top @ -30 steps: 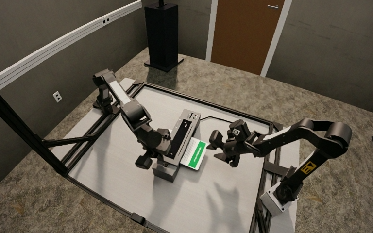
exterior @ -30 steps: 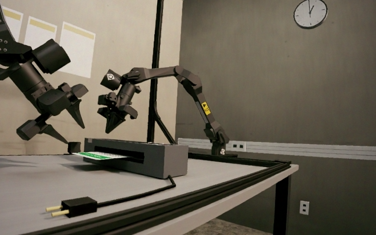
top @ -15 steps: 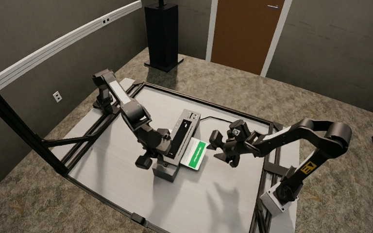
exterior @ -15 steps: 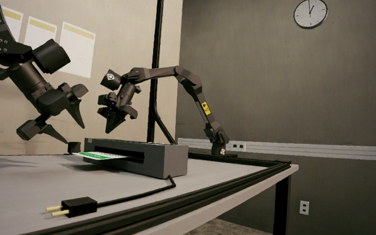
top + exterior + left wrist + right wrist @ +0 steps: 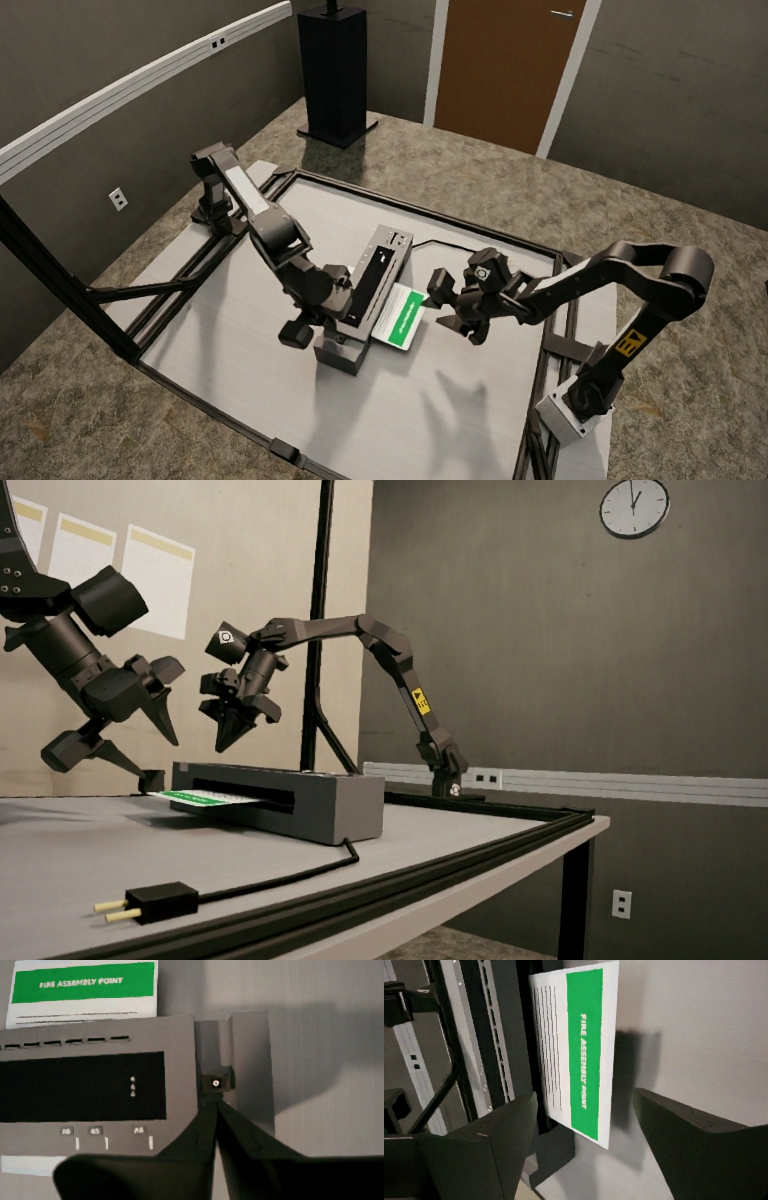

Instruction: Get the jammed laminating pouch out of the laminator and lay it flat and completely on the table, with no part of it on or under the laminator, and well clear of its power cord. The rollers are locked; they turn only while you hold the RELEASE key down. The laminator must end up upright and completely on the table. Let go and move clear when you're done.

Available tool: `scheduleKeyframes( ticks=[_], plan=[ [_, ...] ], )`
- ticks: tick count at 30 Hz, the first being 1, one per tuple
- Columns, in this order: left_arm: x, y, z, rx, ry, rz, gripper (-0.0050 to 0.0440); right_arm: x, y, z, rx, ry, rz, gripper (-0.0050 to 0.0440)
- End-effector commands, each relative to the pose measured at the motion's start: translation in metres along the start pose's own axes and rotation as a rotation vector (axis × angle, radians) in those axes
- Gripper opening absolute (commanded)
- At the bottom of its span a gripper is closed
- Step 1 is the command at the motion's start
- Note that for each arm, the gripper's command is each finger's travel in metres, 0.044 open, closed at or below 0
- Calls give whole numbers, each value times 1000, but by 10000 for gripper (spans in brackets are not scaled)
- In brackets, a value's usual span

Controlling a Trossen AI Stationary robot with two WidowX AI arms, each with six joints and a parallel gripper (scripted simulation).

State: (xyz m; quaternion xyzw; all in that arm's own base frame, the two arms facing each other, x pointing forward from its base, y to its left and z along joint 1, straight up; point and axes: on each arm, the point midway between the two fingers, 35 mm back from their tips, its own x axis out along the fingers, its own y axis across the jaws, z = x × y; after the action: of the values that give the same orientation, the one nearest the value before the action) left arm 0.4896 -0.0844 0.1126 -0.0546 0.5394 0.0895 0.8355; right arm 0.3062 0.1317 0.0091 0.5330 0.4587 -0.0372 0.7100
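Left claw first: the left gripper, black with pointed fingers [image 5: 339, 336] [image 5: 219, 750], is pressed together with nothing pinched. In its wrist view we see the tips line up just beside a small dark square key with a white mark [image 5: 216, 1083], in a recess near the laminator's end. Contact with the key: cannot tell.

Right claw: the right gripper, same black build [image 5: 430, 312] [image 5: 160, 760] [image 5: 586, 1092], is spread, nothing between the fingers. It's off the printed end of the pouch, tips pointing down; in its own wrist view that end shows between and beyond the tips.

Pouch: white laminating pouch with a green "FIRE ASSEMBLY POINT" band [image 5: 399, 316] [image 5: 195, 798] [image 5: 82, 982] [image 5: 584, 1060]. We have it partly inside the slot, banded end sticking out on the right arm's side, raised over the table with a shadow below. A white strip also shows past the laminator's opposite side.

Laminator: long grey box with a black top panel [image 5: 370, 283] [image 5: 355, 805] [image 5: 180, 1085] [image 5: 511, 1035], upright on the pale table [image 5: 368, 418] [image 5: 453, 819] [image 5: 325, 1135] [image 5: 694, 1035].

Black power cord [image 5: 433, 242] [image 5: 271, 883] leaves the end away from the key, running to a black two-prong plug [image 5: 161, 901] near the table edge.
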Motion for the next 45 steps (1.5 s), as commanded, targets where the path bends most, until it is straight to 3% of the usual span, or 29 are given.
scheduleKeyframes(
  ticks=[1,5,14,15,20,32,45],
  plan=[
    [-15,-1,9,-7,-35,-15,-50,27,2,0,0,-1,0,272],
    [-15,-1,9,-7,-35,-15,-50,61,0,-1,2,4,-5,272],
    [-15,-1,9,-7,-35,-15,-50,61,0,-1,2,4,-5,272],
    [-5,-1,7,-7,-37,-15,-50,57,0,-2,0,8,-4,-50],
    [38,-4,1,-9,-42,-17,-50,57,0,-2,0,8,-4,-50],
    [31,-5,5,-12,-56,-23,-50,57,-2,-2,1,6,-6,-50],
    [38,-4,1,-9,-43,-17,-50,57,-2,-2,1,6,-6,-50]
  ],
)
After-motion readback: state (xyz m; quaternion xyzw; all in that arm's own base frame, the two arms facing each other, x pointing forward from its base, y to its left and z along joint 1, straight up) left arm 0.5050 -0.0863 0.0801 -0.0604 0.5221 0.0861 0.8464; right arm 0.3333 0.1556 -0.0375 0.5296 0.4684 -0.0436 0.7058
